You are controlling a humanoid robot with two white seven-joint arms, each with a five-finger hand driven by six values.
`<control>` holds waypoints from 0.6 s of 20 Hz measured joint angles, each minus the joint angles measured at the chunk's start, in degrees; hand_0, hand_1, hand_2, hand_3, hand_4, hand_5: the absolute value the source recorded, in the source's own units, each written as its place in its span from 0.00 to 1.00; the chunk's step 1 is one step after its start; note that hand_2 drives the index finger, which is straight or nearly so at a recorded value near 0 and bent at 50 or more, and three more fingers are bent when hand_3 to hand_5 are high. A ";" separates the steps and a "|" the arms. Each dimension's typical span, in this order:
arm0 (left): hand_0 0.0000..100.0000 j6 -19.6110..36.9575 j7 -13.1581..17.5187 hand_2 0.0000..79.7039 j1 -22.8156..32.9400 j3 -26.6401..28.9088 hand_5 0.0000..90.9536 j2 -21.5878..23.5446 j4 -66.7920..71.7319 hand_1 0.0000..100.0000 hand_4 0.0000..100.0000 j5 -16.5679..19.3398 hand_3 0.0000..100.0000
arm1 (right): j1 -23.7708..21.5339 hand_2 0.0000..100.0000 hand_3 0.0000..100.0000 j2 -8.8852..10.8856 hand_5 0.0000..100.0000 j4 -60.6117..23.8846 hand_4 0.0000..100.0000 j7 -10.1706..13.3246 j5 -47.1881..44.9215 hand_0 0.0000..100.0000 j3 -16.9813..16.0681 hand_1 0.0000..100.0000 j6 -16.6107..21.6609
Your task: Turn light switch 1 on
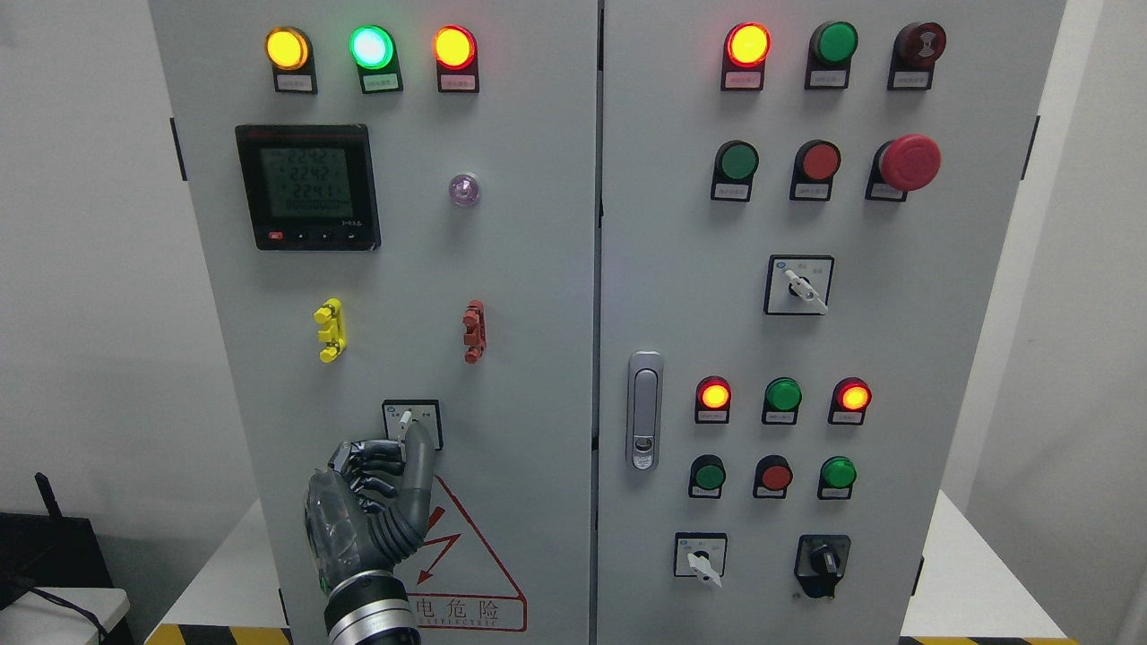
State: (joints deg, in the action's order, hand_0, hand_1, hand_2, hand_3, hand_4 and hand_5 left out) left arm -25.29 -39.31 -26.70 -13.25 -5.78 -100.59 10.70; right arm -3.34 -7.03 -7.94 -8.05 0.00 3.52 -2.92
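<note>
Your left hand [376, 502], fingers curled, thumb touching the rotary selector switch [411, 424]; whether it's turned yet, you can't tell.

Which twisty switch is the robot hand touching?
The rotary switch low on the left door, under the left robot hand. The other three sit on the right door, untouched.

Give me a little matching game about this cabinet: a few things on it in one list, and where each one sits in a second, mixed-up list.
Things:
1. digital meter
2. big red mushroom button
3. silver door latch
4. robot's left hand

Places:
A. upper right of the right door
B. at the small rotary switch low on the left door
C. upper left door, under the lamps
D. left edge of the right door

Pairs: 1-C, 2-A, 3-D, 4-B
</note>
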 measured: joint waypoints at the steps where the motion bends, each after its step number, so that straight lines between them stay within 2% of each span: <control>1: 0.23 0.00 0.02 0.67 -0.02 0.00 0.91 0.00 -0.01 0.42 0.82 -0.01 0.74 | 0.00 0.00 0.00 0.00 0.00 0.00 0.00 0.00 0.00 0.12 0.00 0.39 0.00; 12: 0.24 0.00 0.10 0.70 -0.11 -0.05 0.91 -0.01 -0.04 0.42 0.82 -0.05 0.74 | 0.00 0.00 0.00 0.00 0.00 -0.01 0.00 0.19 0.00 0.12 0.00 0.39 0.00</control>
State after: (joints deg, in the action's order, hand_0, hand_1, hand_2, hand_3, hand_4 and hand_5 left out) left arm -25.29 -39.21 -26.81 -13.30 -5.79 -100.63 10.65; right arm -3.34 -7.03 -7.94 -7.86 0.00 3.52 -2.92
